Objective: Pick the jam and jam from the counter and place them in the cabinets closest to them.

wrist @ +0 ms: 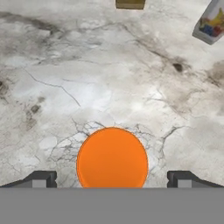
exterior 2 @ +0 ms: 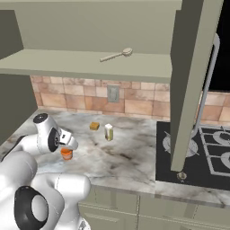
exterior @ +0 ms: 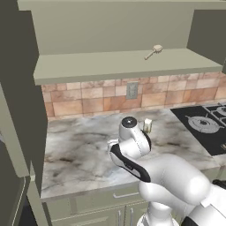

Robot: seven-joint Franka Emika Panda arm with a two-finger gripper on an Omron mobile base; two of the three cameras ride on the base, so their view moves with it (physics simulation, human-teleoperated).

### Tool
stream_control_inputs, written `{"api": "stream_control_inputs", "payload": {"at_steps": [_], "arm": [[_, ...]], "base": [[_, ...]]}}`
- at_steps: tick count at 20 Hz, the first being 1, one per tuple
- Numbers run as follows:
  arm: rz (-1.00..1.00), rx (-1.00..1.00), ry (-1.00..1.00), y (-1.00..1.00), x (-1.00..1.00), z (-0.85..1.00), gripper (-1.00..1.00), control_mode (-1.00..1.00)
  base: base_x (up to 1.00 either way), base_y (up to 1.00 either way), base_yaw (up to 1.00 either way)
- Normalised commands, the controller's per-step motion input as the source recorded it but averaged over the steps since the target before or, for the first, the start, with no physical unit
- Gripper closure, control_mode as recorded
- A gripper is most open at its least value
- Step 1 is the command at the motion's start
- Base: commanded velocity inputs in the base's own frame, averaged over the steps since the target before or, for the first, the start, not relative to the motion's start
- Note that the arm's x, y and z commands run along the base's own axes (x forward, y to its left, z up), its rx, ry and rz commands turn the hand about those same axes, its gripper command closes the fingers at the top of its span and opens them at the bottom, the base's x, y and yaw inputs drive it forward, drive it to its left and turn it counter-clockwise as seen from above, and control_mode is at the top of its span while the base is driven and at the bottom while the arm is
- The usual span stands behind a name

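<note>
backsplash (exterior: 88, 99): warm tan and terracotta stone tiles | outlet plate (exterior 2: 112, 94): grey, set in the tiles | stovetop (exterior 2: 211, 155): black, silver burner rings, off to the right | wooden spoon (exterior 2: 117, 55): lying on an open shelf up top | light: flat, even, pretty soft all over

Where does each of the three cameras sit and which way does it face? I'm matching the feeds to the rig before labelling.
Left base view: behind the arm's left, looking forward and down at the counter and open cabinets; the white arm fills the lower right.
Right base view: behind the arm's right, same counter; the arm rises lower left, above an orange jar.
Hand view: on the hand, looking down at the orange jar between the open end effector tips.
Shared: both base views show the wooden spoon on the shelf.
</note>
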Motion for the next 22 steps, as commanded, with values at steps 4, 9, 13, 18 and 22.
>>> {"api": "stream_control_inputs", "payload": {"at_steps": [4, 9, 13, 18, 22], "arm": [[0.0, 0.0, -0.01, -0.01, 0.0, -0.04, -1.0, -1.0], [0.0, 0.0, 0.0, 0.0, 0.0, -0.01, -1.0, -1.0], [0.0, 0.0, 0.0, 0.0, 0.01, -0.17, -1.0, -1.0], [0.0, 0.01, 0.0, 0.0, 0.0, -0.25, -1.0, -1.0], [0.0, 0.0, 0.0, -0.01, 0.0, -0.27, -1.0, -1.0]], "base": [[0.0, 0.0, 0.0], [0.0, 0.0, 0.0], [0.0, 0.0, 0.0], [0.0, 0.0, 0.0], [0.0, 0.0, 0.0]]}}
